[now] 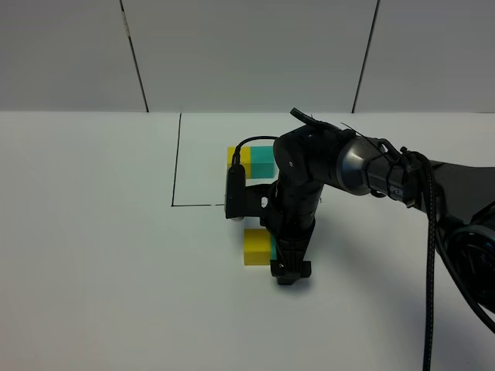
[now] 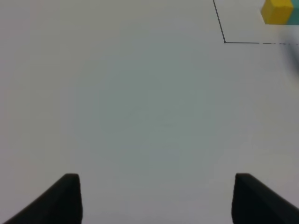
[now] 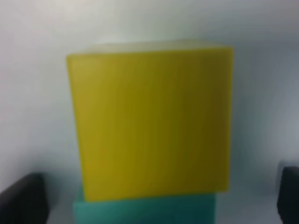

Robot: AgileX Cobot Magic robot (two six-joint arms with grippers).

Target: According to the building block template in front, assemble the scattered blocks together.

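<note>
The building block template, a yellow cube (image 1: 238,156) joined to a teal cube (image 1: 263,162), stands at the back inside a thin black drawn rectangle (image 1: 175,182). In front of it lie the scattered blocks: a yellow cube (image 1: 256,246) with the teal cube (image 1: 273,246) touching its right side, mostly hidden by my right gripper (image 1: 289,268). The right wrist view shows the yellow cube (image 3: 149,121) pressed against the teal cube (image 3: 145,210). The right gripper (image 3: 156,205) is open, its fingertips (image 3: 23,198) clear of both. My left gripper (image 2: 156,198) is open over bare table.
The white table (image 1: 93,255) runs to a pale panelled wall at the back. The right arm's black body and cables (image 1: 402,182) reach in from the right edge. The left wrist view catches the rectangle's corner (image 2: 224,42) and the template's yellow cube (image 2: 276,11).
</note>
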